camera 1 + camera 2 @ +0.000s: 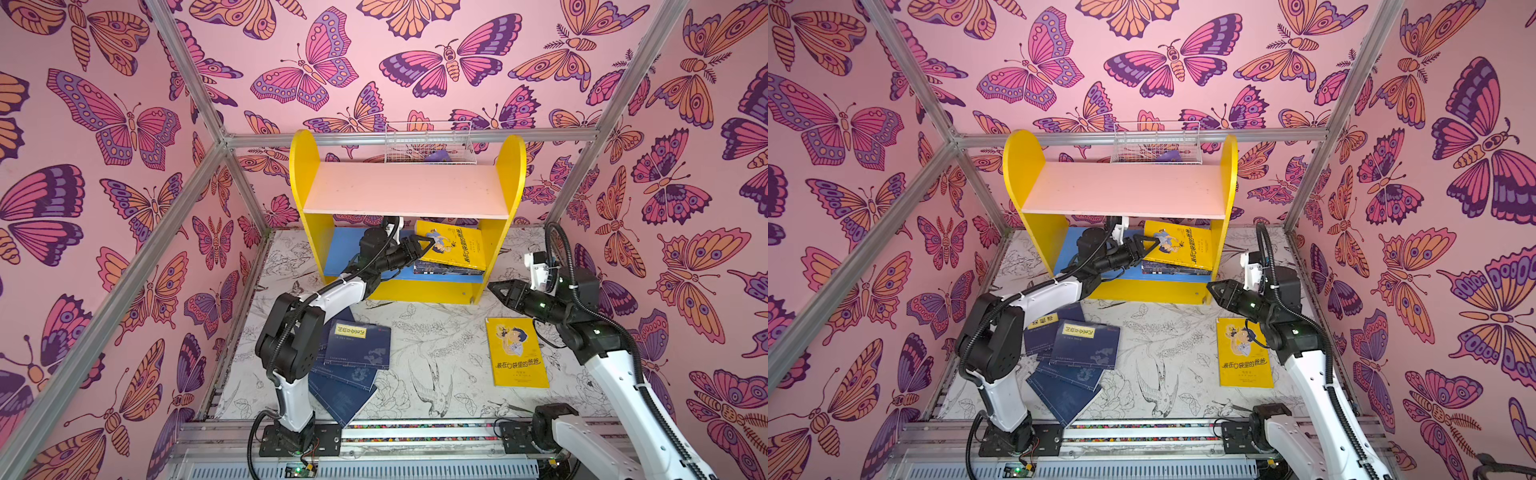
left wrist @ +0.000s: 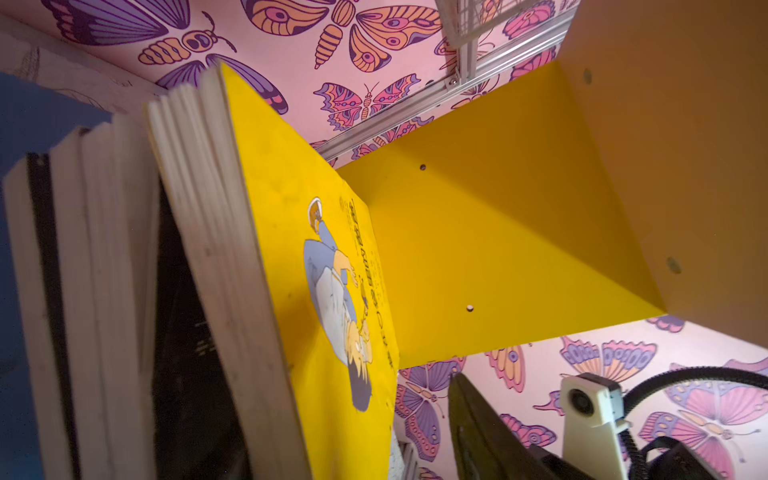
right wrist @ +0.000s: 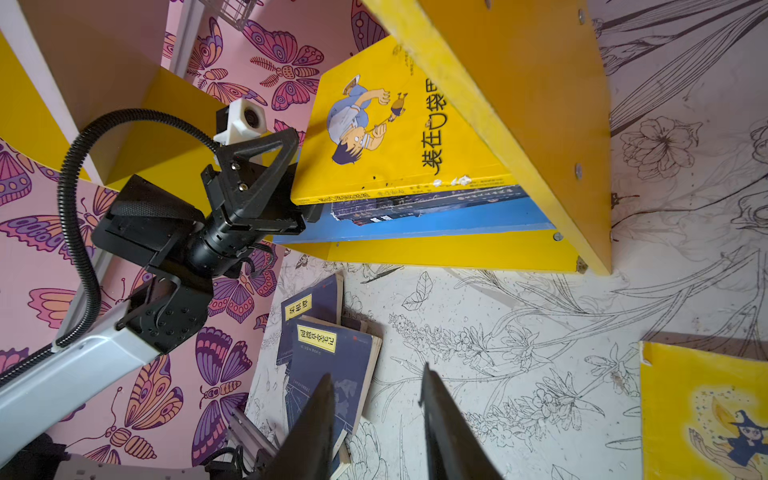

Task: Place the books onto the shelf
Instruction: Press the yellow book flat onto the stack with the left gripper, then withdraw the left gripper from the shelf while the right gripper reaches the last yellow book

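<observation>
Right wrist view: yellow book [image 3: 395, 124] lies tilted on a stack of dark books [image 3: 424, 203] on the blue lower board [image 3: 457, 220] of the shelf [image 1: 305, 174], with its far edge against the right side panel [image 3: 519, 104]. Left hand [image 1: 422, 248] is at the book's near edge, fingers spread, looks released, not pinching.

Right hand [image 3: 376, 372] is spread and empty, hovering over the surface [image 1: 436, 345].

Step in hand, as I read it, is letting go and backing out. Pull the left hand straight back along the board, low under the pink upper board [image 1: 407, 187], so no finger hooks the cover. The book is tilted, so it may slide.

Left to shelve: navy books [image 1: 357, 345] and a second yellow book [image 1: 517, 353] on the surface.
</observation>
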`<move>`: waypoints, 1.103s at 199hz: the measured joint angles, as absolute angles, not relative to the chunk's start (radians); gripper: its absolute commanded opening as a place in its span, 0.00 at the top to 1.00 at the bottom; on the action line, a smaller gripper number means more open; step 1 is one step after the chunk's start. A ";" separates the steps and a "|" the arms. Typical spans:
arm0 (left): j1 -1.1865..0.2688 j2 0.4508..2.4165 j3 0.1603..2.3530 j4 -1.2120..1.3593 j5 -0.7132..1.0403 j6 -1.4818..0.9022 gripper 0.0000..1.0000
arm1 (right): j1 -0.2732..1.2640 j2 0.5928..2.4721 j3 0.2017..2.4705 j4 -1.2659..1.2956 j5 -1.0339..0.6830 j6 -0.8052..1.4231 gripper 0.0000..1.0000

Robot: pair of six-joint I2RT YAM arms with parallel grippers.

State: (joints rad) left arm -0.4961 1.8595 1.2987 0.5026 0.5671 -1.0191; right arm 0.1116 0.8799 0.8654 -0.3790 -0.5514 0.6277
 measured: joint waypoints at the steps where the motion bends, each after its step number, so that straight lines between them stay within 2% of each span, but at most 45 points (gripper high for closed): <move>1: -0.496 1.860 1.299 0.501 0.566 -1.018 0.29 | 0.112 0.879 0.865 -0.379 -0.551 0.628 0.64; 15: -0.503 1.850 1.299 0.466 0.537 -1.000 0.26 | 0.111 0.873 0.857 -0.379 -0.554 0.628 0.65; 50: -0.518 1.776 1.301 0.331 0.419 -0.940 0.00 | 0.111 0.865 0.844 -0.379 -0.556 0.631 0.67; 120: -0.532 1.674 1.360 0.038 0.154 -0.823 0.01 | 0.110 0.851 0.839 -0.386 -0.550 0.631 0.65; 141: -0.534 1.672 1.355 0.002 0.133 -0.800 0.04 | 0.106 0.847 0.839 -0.412 -0.506 0.631 0.61; 185: -0.557 1.637 1.298 -0.010 0.157 -0.741 0.26 | 0.093 0.854 0.801 -0.453 -0.436 0.632 0.61; 219: -0.561 1.629 1.276 -0.003 0.159 -0.717 0.52 | 0.093 0.865 0.780 -0.457 -0.433 0.632 0.62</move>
